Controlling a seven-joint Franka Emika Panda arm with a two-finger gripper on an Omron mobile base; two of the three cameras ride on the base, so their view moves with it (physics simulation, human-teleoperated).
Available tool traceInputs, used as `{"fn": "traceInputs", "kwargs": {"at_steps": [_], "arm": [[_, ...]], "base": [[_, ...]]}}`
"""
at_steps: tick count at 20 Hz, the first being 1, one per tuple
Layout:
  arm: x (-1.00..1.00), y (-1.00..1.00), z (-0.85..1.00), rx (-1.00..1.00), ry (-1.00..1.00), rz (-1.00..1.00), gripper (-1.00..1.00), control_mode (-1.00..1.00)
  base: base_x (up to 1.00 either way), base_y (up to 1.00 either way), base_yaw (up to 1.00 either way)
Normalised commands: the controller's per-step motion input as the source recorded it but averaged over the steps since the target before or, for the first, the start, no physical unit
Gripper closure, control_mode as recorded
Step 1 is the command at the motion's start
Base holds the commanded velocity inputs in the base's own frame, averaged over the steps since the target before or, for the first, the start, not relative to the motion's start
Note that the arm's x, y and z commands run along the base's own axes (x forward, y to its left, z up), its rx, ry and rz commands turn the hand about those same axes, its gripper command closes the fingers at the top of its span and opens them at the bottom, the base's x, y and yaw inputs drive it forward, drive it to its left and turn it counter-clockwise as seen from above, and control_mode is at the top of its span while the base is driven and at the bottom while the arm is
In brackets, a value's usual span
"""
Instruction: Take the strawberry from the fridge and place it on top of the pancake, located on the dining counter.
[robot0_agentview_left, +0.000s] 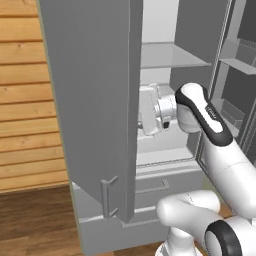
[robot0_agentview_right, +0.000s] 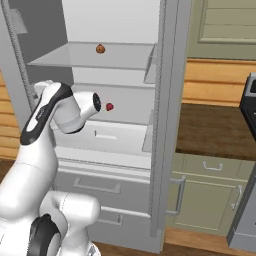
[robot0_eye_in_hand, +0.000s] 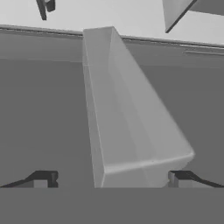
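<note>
The fridge (robot0_agentview_right: 165, 100) stands with both doors swung open, showing white shelves inside. The strawberry (robot0_agentview_right: 109, 106), a tiny red berry, sits on the middle shelf just right of my wrist. My arm reaches into the fridge at that shelf's height. The hand's white body (robot0_agentview_left: 149, 111) is partly behind the open left door (robot0_agentview_left: 90, 100). In the hand view my gripper (robot0_eye_in_hand: 111, 178) is open, its dark fingertips (robot0_eye_in_hand: 43, 178) far apart and nothing held. A pale grey box-like fridge part (robot0_eye_in_hand: 127, 122) lies straight ahead of it. The pancake and the dining counter are out of view.
An orange-brown ball (robot0_agentview_right: 100, 48) rests on the upper shelf. Two fridge drawers (robot0_agentview_right: 97, 186) sit below the shelves. To the right is a wall counter with green cabinet doors (robot0_agentview_right: 210, 180) and a dark top. A wood plank wall (robot0_agentview_left: 25, 100) lies left.
</note>
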Motion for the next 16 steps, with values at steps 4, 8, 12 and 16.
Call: {"fn": "traceInputs", "kwargs": {"at_steps": [4,8,12,16], "arm": [[-0.33,0.52,0.0,0.0,0.0,0.03,-1.0,-1.0],[-0.43,0.71,0.0,0.0,0.0,0.03,-1.0,-1.0],[-0.44,0.75,0.0,0.0,0.0,0.02,-1.0,-1.0],[-0.38,0.69,0.0,0.0,0.0,0.01,-1.0,-1.0]], "base": [[0.0,0.0,0.0],[0.0,0.0,0.0],[0.0,0.0,0.0],[0.0,0.0,0.0]]}}
